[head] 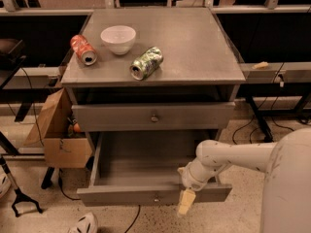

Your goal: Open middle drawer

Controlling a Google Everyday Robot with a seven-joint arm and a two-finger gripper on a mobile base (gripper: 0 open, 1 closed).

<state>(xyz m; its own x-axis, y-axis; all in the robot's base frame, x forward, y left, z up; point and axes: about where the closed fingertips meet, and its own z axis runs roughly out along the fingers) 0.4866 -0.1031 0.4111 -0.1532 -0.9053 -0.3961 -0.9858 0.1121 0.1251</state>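
Note:
The grey cabinet (194, 47) has its upper drawer (112, 116) shut, with a small round knob (154, 117). Below it the middle drawer (141, 159) stands pulled well out and shows an empty inside. Its flat front panel (116, 196) carries a small centre knob (156, 197). My gripper (186, 201), on the white arm (228, 157) coming in from the right, hangs at the front panel just right of that knob, its tan tip over the panel's lower edge. The lowest drawer is hidden under the open one.
On the cabinet top stand a white bowl (118, 38), a red can (83, 49) on its side and a green can (146, 62) on its side. An open cardboard box (58, 132) sits on the floor at the left. Black stand legs (19, 200) and cables lie around.

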